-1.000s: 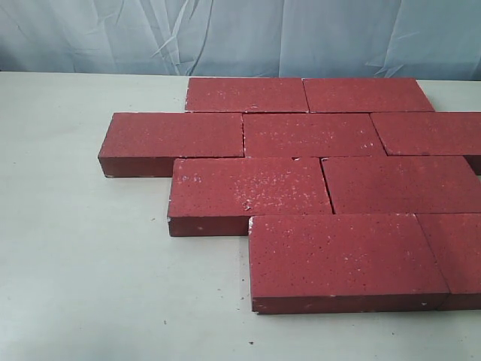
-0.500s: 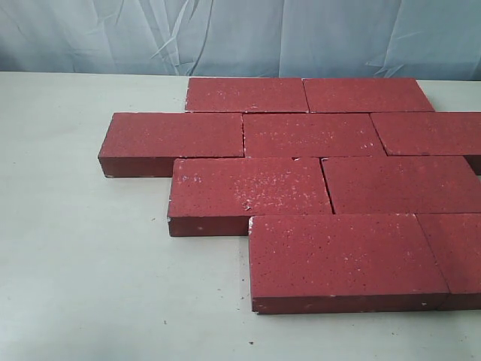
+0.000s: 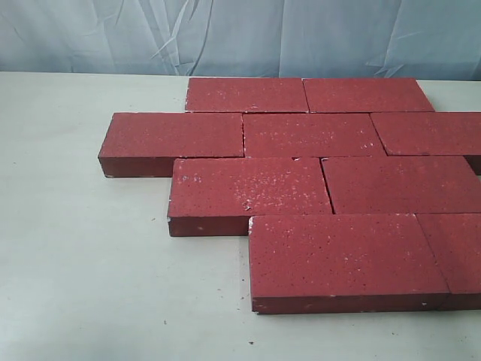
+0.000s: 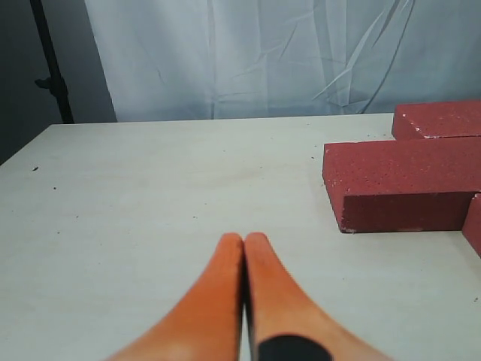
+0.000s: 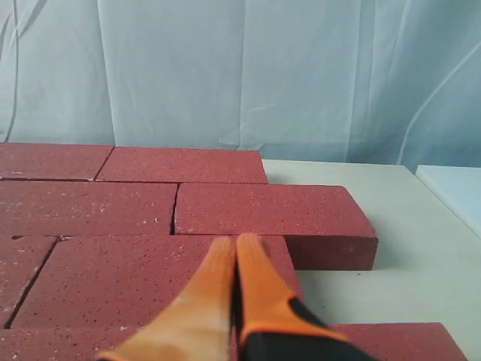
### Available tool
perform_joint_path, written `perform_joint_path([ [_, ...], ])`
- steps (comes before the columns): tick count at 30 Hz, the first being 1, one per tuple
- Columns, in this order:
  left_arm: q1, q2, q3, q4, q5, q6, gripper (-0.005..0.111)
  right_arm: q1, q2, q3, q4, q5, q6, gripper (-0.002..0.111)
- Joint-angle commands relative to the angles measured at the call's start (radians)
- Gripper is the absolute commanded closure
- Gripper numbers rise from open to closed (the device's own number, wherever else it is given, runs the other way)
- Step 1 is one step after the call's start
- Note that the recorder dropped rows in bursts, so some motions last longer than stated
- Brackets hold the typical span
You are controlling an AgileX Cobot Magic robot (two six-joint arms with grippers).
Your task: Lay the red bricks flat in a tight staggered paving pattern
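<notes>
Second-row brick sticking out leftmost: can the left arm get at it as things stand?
Probably yes. The left hand, shut, hangs over bare table, and the brick shows its end and side faces exposed, with nothing between them.

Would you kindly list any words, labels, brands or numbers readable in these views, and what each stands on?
None: no text can be read in any view.
The red bricks show only white flecks; the table, the backdrop cloth, the left gripper and the right gripper bear no lettering.
</notes>
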Motion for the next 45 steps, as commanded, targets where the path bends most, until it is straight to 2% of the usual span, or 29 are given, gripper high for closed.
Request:
perform_joint_path([
  [1, 0.004, -0.005, 0.005, -0.004, -0.011, -0.003, 0.107, -0.006, -0.056, 0.034, 0.023, -0.022, 0.003, 0.109],
  [8, 0.004, -0.005, 0.005, -0.004, -0.012, -0.003, 0.107, -0.006, -0.056, 0.034, 0.030, 0.024, 0.003, 0.109],
  [11, 0.004, -0.005, 0.005, -0.004, -0.012, -0.003, 0.107, -0.006, -0.056, 0.034, 0.030, 0.105, 0.003, 0.109],
  [45, 0.004, -0.005, 0.005, -0.004, -0.009, -0.003, 0.107, -0.006, -0.056, 0.034, 0.033, 0.111, 0.001, 0.109],
])
